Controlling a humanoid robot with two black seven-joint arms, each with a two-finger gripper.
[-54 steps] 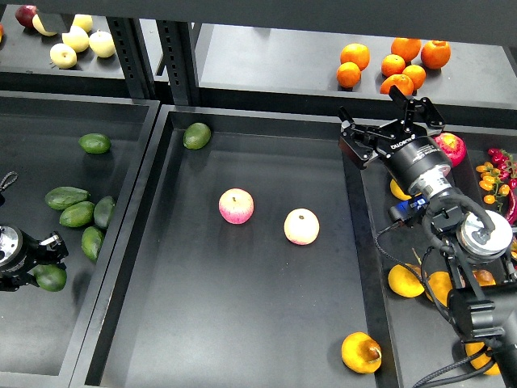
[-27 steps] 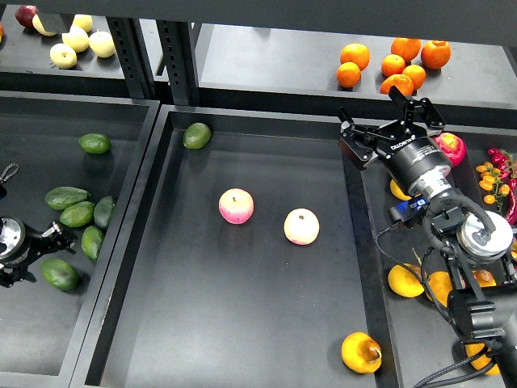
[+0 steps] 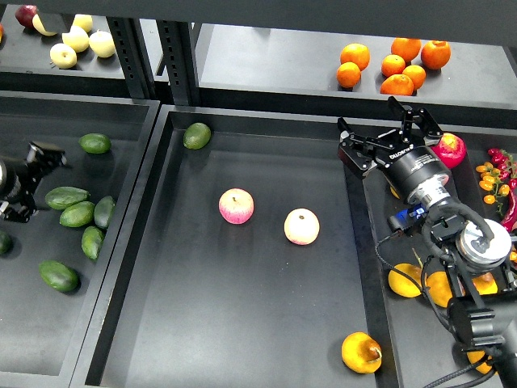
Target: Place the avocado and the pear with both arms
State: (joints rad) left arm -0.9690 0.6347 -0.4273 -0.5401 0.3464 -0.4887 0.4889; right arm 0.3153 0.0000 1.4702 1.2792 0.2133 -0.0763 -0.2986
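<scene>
Task appearing partly done. Pear [image 3: 361, 352] lying in centre tray [image 3: 242, 339], near front right corner. Avocado [image 3: 59, 276] lying in left bin, ungripped. Right gripper [image 3: 389, 129] hovering spread wide, empty. Left gripper [image 3: 39, 153] dark; opening impossible to judge.

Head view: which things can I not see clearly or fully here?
- Left gripper: small, dark, near the left edge; the fingers cannot be told apart.
- Green fruit: cut off by the left edge.
- Yellow fruit in the right bin: mostly hidden behind the right arm.
- Orange fruits lower right: partly hidden by the arm's cables.
- Red items: cut off by the right edge, too small to name.
</scene>
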